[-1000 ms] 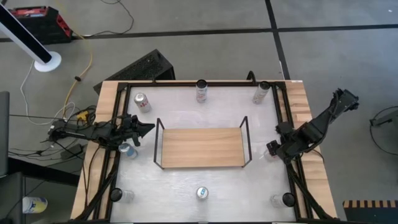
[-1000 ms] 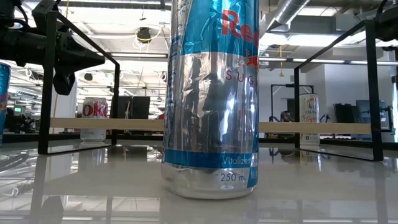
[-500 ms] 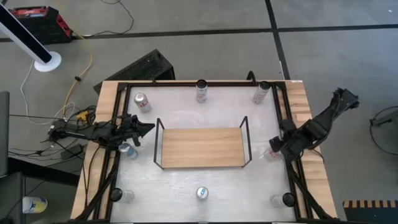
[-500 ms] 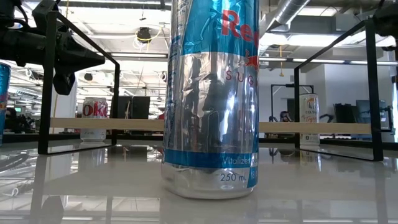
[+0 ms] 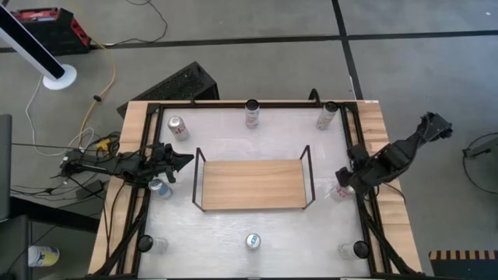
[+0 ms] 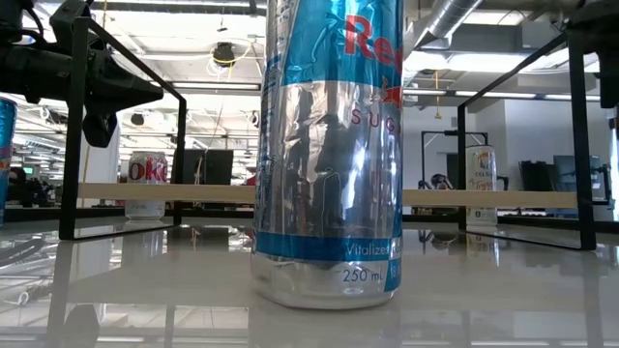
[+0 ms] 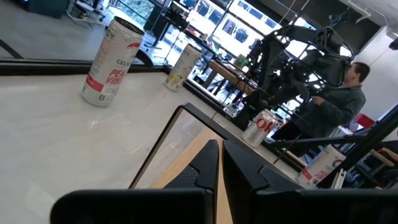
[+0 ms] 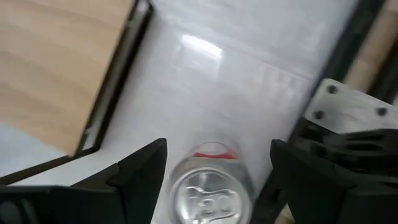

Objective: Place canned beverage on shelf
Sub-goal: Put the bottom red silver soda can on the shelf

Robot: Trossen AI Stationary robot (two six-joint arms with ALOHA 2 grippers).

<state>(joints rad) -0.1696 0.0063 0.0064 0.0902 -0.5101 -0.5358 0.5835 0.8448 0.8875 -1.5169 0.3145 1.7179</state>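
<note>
The shelf (image 5: 253,184), a light wooden board between black wire ends, stands mid-table with nothing on it. Several beverage cans stand upright around it. One silver-topped can (image 8: 208,196) (image 5: 340,193) stands on the white tabletop right of the shelf. My right gripper (image 8: 217,168) hovers open over it, pointing steeply down, with a finger (image 8: 146,168) on each side of the can and apart from it. My left gripper (image 5: 185,160) is shut and level at the shelf's left end, above a blue can (image 5: 159,187). In the left wrist view its fingers (image 7: 221,165) meet over the board (image 7: 186,168).
Cans stand along the far edge (image 5: 177,127), (image 5: 252,113), (image 5: 326,117) and the near edge (image 5: 253,242), (image 5: 159,245), (image 5: 342,250). A Red Bull can (image 6: 329,145) fills the low view. Black frame rails (image 5: 362,155) run along both sides. A person (image 7: 339,106) stands beyond the table.
My right gripper has drifted a little toward the far edge and upward, turning slightly. It stays open, and more of the can below it shows in the high view. The left arm and all the cans have kept still.
</note>
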